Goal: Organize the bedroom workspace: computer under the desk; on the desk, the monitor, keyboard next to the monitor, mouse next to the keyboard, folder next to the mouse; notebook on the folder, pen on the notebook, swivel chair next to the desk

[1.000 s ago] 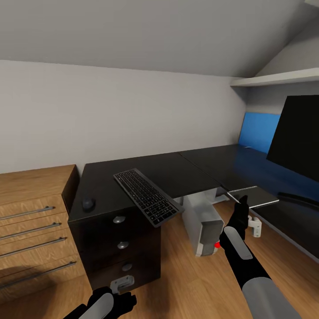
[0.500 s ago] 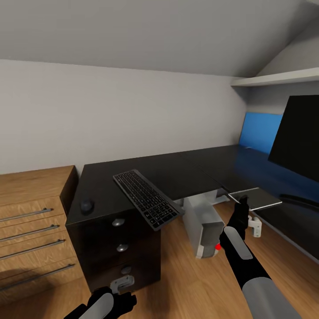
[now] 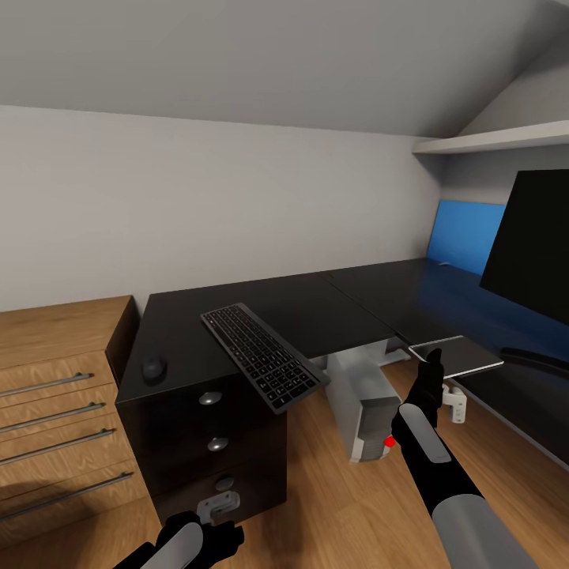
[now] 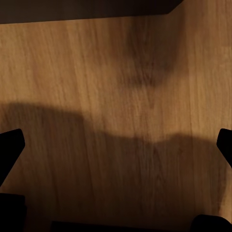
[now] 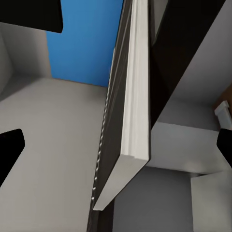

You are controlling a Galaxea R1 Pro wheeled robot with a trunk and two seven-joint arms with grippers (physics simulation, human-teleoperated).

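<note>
One keyboard (image 3: 264, 356); one mouse (image 3: 153, 368)

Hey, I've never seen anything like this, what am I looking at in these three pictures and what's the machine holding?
It's a simulated two-armed robot in an attic bedroom. The big picture comes from its head camera; the other two come from cameras near each gripper. On the black desk lie a keyboard, overhanging the front edge, and a mouse. The monitor stands at the right, and the grey computer sits on the floor underneath. The right gripper holds nothing; it is open around a thin dark notebook with white page edges. The left gripper hangs low over the wooden floor, open.
</note>
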